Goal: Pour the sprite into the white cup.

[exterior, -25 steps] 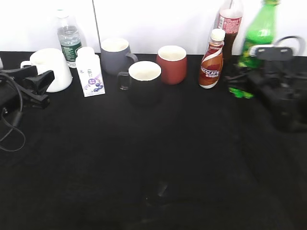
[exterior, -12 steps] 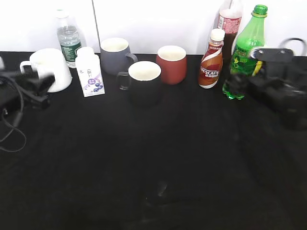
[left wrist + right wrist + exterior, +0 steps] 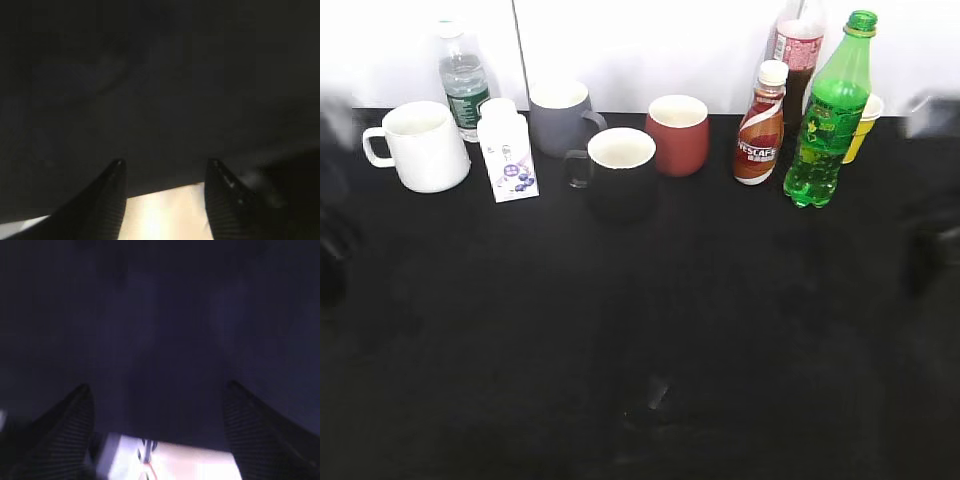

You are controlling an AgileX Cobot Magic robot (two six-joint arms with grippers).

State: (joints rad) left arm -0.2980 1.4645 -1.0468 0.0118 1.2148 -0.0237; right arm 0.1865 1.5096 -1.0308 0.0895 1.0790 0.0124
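Note:
The sprite (image 3: 830,120), a tall green bottle with its green cap on, stands upright on the black table at the back right, free of any gripper. The white cup (image 3: 420,145) stands at the back left with its handle to the left. In the exterior view both arms show only as dark blurs at the left and right edges, far from both objects. In the left wrist view my left gripper (image 3: 166,162) is open and empty over black cloth. In the right wrist view my right gripper (image 3: 157,386) is wide open and empty.
Along the back stand a water bottle (image 3: 463,80), a white carton (image 3: 508,150), a grey mug (image 3: 560,115), a black mug (image 3: 618,170), a red mug (image 3: 678,133), a Nescafe bottle (image 3: 761,125), a cola bottle (image 3: 798,45) and a yellow cup (image 3: 860,125).
The right gripper set the sprite down upright next to the Nescafe bottle and let go. Both arms have pulled back towards the sides of the table.

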